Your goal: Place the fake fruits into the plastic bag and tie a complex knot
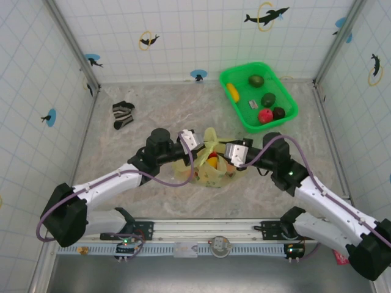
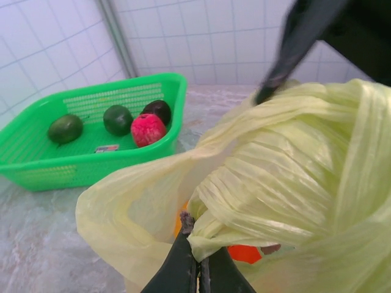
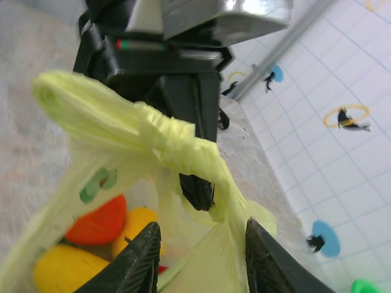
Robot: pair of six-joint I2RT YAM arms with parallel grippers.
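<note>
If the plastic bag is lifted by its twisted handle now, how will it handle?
Likely floppy: the plastic bag is thin crumpled film bunching where the left end effector pinches it. Probably saggy and bottom-heavy, since fake fruits sit low inside. The twisted handle may slip in a loose grip.

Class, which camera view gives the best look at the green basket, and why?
The top external view: the whole green basket lies in frame from above, its inside open to view. The left wrist view shows it side-on, its left end cut off. The right wrist view has a green sliver bottom-right, probably its rim.
</note>
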